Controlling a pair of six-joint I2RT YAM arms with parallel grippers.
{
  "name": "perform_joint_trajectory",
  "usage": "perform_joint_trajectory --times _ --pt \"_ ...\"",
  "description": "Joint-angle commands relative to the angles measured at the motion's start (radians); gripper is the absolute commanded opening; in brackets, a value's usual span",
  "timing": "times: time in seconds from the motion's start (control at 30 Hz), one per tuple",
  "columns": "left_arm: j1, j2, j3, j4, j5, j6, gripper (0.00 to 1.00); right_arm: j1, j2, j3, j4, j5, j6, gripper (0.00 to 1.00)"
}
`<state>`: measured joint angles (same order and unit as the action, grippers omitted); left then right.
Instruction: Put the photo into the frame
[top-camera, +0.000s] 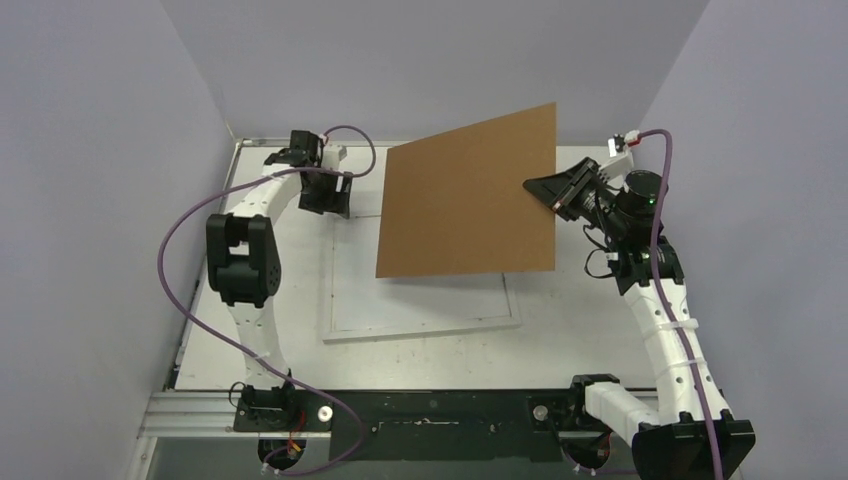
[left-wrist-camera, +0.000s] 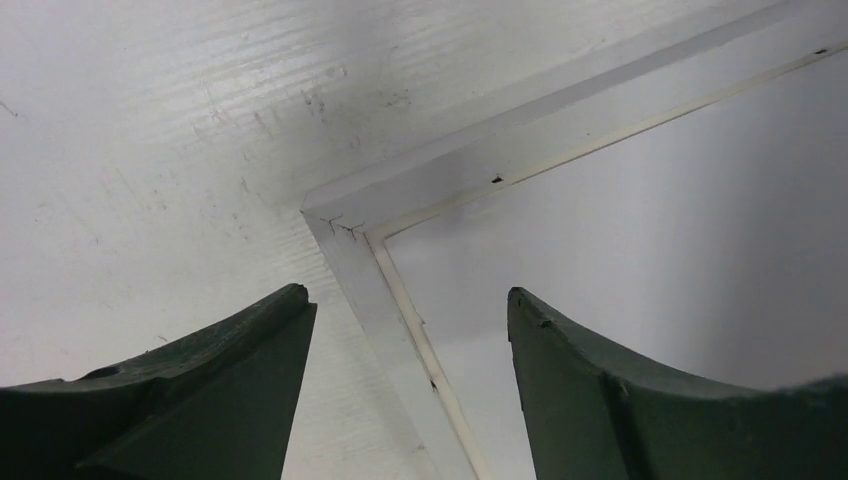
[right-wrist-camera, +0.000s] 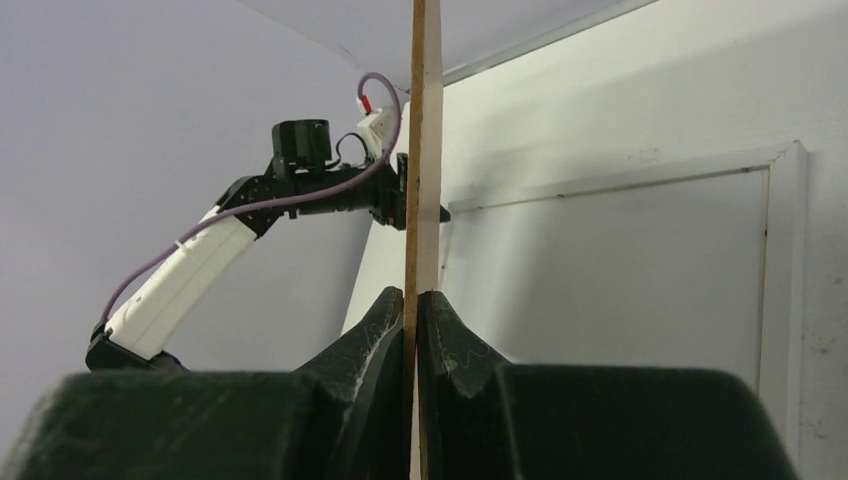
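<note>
The white frame (top-camera: 420, 330) lies flat on the table, partly under a brown cardboard backing board (top-camera: 470, 195). My right gripper (top-camera: 545, 192) is shut on the board's right edge and holds it tilted above the frame. The right wrist view shows the board edge-on (right-wrist-camera: 425, 150), pinched between the fingertips of the right gripper (right-wrist-camera: 412, 297). My left gripper (top-camera: 325, 205) hovers open over the frame's far left corner (left-wrist-camera: 340, 215). Its jaws stand on either side of the frame's rim, with nothing held in the left gripper (left-wrist-camera: 408, 293). The photo is not in view.
Grey walls close in the white table on the left, back and right. The left arm (right-wrist-camera: 200, 270) with its purple cable arches over the table's far left. The arm bases sit on a black rail (top-camera: 440, 430) at the near edge.
</note>
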<state>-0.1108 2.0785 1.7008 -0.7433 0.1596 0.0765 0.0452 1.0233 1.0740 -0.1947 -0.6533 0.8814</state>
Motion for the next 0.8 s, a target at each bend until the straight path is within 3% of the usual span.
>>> perform_joint_trajectory --times 0.0,0.1,0.33,0.6,0.77 --pt "0.060 -0.118 0.051 -0.057 0.145 -0.011 0.69 -0.007 -0.049 -0.021 0.124 -0.061 0.085 0.05" --pt "0.095 -0.166 0.036 -0.079 0.155 0.017 0.69 -0.007 -0.040 -0.072 0.148 -0.092 0.113 0.05" --pt "0.179 -0.265 -0.162 -0.025 0.128 0.067 0.64 -0.004 -0.001 -0.154 0.213 -0.132 0.150 0.05" --pt "0.191 -0.316 -0.352 0.068 0.078 0.099 0.52 0.027 0.076 -0.172 0.230 -0.149 0.159 0.05" --pt "0.192 -0.312 -0.406 0.096 0.063 0.102 0.52 0.082 0.122 -0.173 0.230 -0.138 0.145 0.05"
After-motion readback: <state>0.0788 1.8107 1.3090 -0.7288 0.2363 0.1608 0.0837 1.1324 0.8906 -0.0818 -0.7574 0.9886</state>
